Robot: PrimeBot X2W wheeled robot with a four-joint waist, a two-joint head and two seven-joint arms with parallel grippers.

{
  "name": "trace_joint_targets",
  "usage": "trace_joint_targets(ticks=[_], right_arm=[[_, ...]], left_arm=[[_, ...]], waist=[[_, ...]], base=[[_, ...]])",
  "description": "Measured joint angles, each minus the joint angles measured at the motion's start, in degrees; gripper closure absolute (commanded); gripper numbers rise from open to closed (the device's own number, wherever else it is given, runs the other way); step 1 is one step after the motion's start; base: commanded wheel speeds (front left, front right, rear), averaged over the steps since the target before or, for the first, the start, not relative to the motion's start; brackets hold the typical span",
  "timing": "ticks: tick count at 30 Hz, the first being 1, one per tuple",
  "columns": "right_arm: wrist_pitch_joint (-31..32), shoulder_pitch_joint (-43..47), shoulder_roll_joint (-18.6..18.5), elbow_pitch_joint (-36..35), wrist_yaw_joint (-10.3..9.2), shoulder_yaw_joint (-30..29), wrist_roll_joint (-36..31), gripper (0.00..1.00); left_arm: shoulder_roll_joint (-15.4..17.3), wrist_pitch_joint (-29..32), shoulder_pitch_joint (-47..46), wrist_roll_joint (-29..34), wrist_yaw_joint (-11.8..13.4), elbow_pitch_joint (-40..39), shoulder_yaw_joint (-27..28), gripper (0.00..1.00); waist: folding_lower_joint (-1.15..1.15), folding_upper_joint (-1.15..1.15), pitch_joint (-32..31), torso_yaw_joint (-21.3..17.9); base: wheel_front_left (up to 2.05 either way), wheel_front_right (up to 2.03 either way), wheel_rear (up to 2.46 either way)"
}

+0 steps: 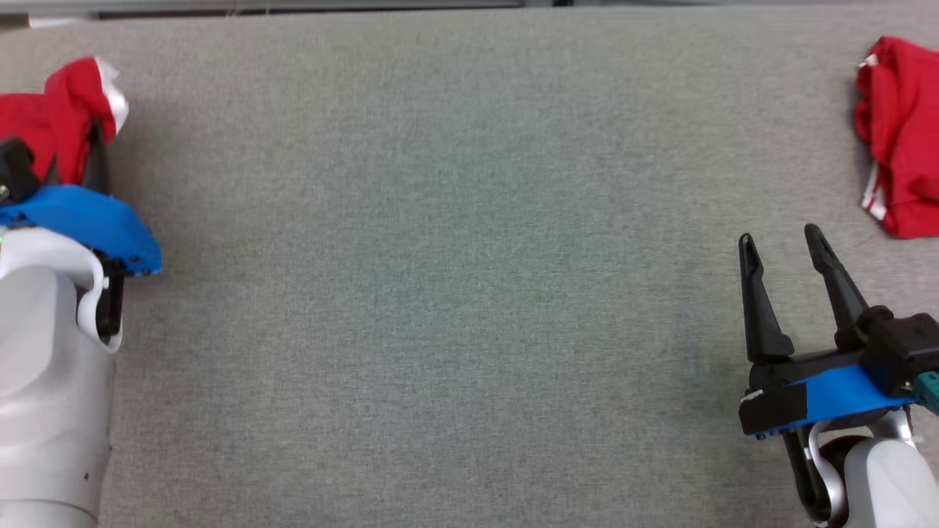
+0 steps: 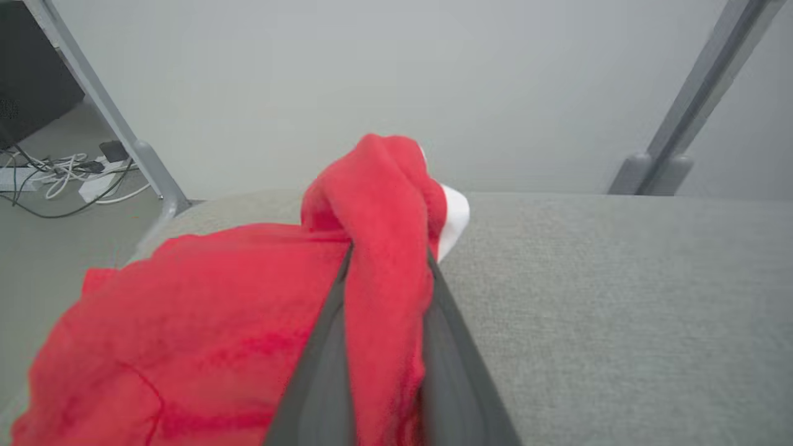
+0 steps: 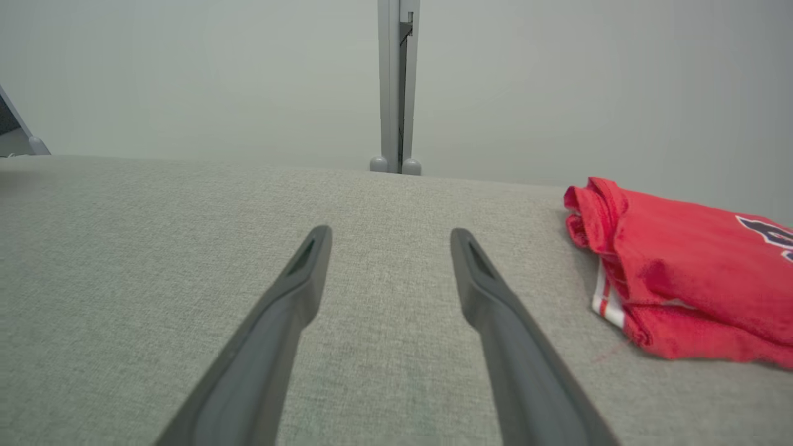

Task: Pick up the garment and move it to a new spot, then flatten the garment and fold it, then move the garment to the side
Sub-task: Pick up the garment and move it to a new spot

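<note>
A crumpled red garment (image 1: pixel 70 103) with white trim lies at the far left of the grey cloth-covered table (image 1: pixel 469 257). My left gripper (image 1: pixel 92 147) is shut on a bunched fold of it. In the left wrist view the red garment (image 2: pixel 217 322) spreads to the left, and a ridge of cloth is pinched between the two fingers of the left gripper (image 2: pixel 387 254), hiding their tips. My right gripper (image 1: pixel 780 238) stands open low over the table at the lower right, nothing between the fingers of the right gripper (image 3: pixel 390 235).
A second red garment (image 1: pixel 906 139) with white stripes lies folded at the table's far right edge, right of my right gripper; the right wrist view shows this folded garment (image 3: pixel 687 285) too. Grey frame posts (image 3: pixel 396 87) stand behind the table. Cables (image 2: pixel 62 173) lie on the floor.
</note>
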Motion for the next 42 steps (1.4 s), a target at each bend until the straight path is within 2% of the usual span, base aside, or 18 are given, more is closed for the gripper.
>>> trace_joint_targets(ticks=[5,10,21,26,32,33,34,35,36,39,42], right_arm=[[-0.98,0.49,0.00,1.94,0.00,0.31,1.34,0.00],[-2.00,1.57,0.00,3.80,0.00,0.38,2.72,0.00],[-3.99,2.72,-0.01,6.33,0.00,0.27,4.72,0.00],[-4.65,2.75,0.00,7.16,0.00,0.47,5.25,0.00],[-5.27,2.64,-0.01,8.24,0.00,0.54,5.71,0.00],[-5.48,2.65,-0.01,8.50,0.00,0.53,5.80,0.00],[-5.50,2.64,-0.01,8.73,0.00,0.58,5.88,0.00],[-5.52,2.66,-0.01,8.98,0.00,0.67,6.00,0.00],[-5.53,2.65,0.00,9.11,0.00,0.79,6.06,0.00],[-5.56,2.64,0.00,9.68,0.00,0.98,6.12,0.00],[-5.59,2.65,0.00,10.39,0.00,1.00,6.11,0.00]], left_arm=[[-0.45,-3.53,-2.04,0.53,-0.22,-4.49,-2.00,1.00],[-2.61,-4.44,-2.46,0.94,-0.24,-12.01,-4.49,1.00],[-10.77,0.40,1.85,1.87,-0.33,-28.75,-14.40,1.00],[-13.41,1.81,6.50,1.18,-0.34,-31.63,-21.07,1.00],[-14.74,1.92,13.59,-0.22,-0.51,-29.92,-28.58,1.00],[-14.83,1.86,14.74,-0.34,-0.51,-29.49,-29.87,0.96],[-14.95,1.65,15.84,-0.78,-0.51,-29.07,-30.96,0.77],[-15.01,1.34,16.84,-0.90,-0.51,-28.48,-32.40,0.36],[-15.02,1.27,17.65,-1.12,-0.51,-27.87,-33.67,0.00],[-15.13,0.01,19.40,-2.11,-0.48,-27.13,-36.94,0.00],[-15.25,-2.32,19.53,-4.15,0.66,-28.08,-38.90,0.00]], waist=[[0.00,0.00,-2.89,-1.47],[0.00,0.00,-5.23,-3.77],[0.00,0.00,-7.04,-9.61],[0.00,0.00,-6.89,-10.97],[0.00,0.00,-7.03,-11.40],[0.00,0.00,-7.10,-11.34],[0.00,0.00,-7.19,-11.26],[0.00,0.00,-7.32,-11.13],[0.00,0.00,-7.42,-11.02],[0.00,0.00,-7.92,-10.58],[0.00,0.00,-8.78,-9.99]], base=[[0.00,0.00,0.00],[0.00,0.00,0.00],[0.00,0.00,0.00],[0.00,0.00,0.00],[0.00,0.00,0.00],[0.00,0.00,0.00],[0.00,0.00,0.00],[0.00,0.00,0.00],[0.00,0.00,0.00],[0.00,0.00,0.00],[0.00,0.00,0.00]])
